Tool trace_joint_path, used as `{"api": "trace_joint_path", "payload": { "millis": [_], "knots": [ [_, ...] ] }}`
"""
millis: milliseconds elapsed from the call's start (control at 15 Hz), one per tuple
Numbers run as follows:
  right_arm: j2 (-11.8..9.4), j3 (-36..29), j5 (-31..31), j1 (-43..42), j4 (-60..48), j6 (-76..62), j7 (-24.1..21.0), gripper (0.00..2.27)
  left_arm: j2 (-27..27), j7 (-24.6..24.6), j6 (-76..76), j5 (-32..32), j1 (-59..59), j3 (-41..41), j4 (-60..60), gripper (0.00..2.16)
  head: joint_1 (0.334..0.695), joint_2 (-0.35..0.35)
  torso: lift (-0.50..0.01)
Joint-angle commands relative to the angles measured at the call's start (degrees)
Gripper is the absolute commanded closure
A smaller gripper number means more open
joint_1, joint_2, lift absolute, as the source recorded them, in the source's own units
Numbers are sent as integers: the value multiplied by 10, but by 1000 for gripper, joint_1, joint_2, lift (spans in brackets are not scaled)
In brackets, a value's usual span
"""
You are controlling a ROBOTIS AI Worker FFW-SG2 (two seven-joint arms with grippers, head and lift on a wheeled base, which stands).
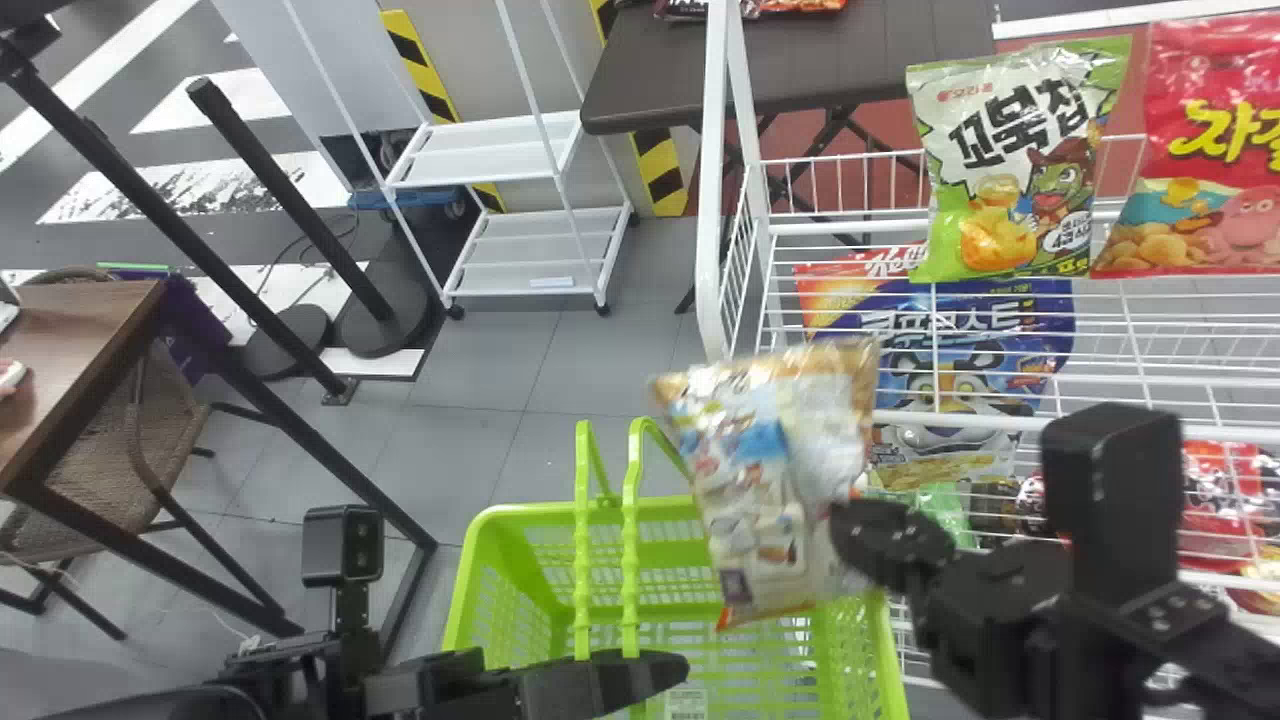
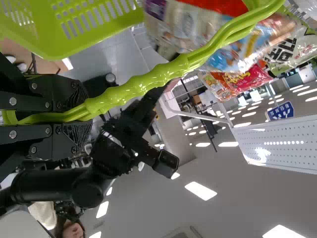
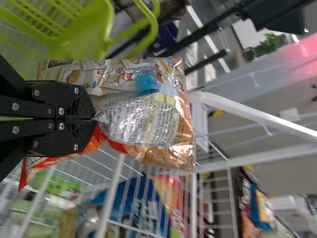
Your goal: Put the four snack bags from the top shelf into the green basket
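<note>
In the head view my right gripper [image 1: 885,540] is shut on a gold and white snack bag [image 1: 770,480], held above the right part of the green basket [image 1: 500,512]. The right wrist view shows the gripper [image 3: 94,118] pinching the crinkled bag [image 3: 148,116] at the middle of its back. My left gripper [image 1: 640,675] is at the near side of the basket, shut on its handles [image 1: 583,540]; in the left wrist view that gripper [image 2: 74,116] clasps the green handle [image 2: 143,87]. A green and white bag [image 1: 1010,160] and a red bag [image 1: 1200,150] stand on the top shelf.
The white wire shelf rack [image 1: 712,200] rises right of the basket, with a blue bag [image 1: 950,350] and other packs on its lower levels. A brown table [image 1: 850,50] and a white cart [image 1: 490,150] stand behind. A wooden desk [image 1: 80,340] is at the left.
</note>
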Motion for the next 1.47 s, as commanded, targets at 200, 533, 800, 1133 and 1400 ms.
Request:
{"api": "trace_joint_path", "payload": {
  "millis": [200, 533, 800, 1133, 1400],
  "knots": [
    [2, 68, -35, -57, 2, 149, -8, 2250, -4, -6, 0, -2, -6, -9, 0, 2148, 695, 350, 0],
    [10, 169, -69, -156, 111, 198, -55, 2236, -6, -6, 2, -3, -13, -16, 0, 2148, 695, 350, 0],
    [21, 173, -82, -167, 121, 261, -51, 772, -2, -6, 2, -3, -14, -16, 5, 2148, 695, 350, 0],
    [7, 83, -86, -139, 60, 297, -42, 53, 5, -6, 4, -1, -14, -16, 5, 2148, 695, 350, 0],
    [-5, -92, -100, -103, -12, 300, -12, 70, 13, -6, 4, 2, -11, -16, 8, 2148, 695, 350, 0]
  ]
}}
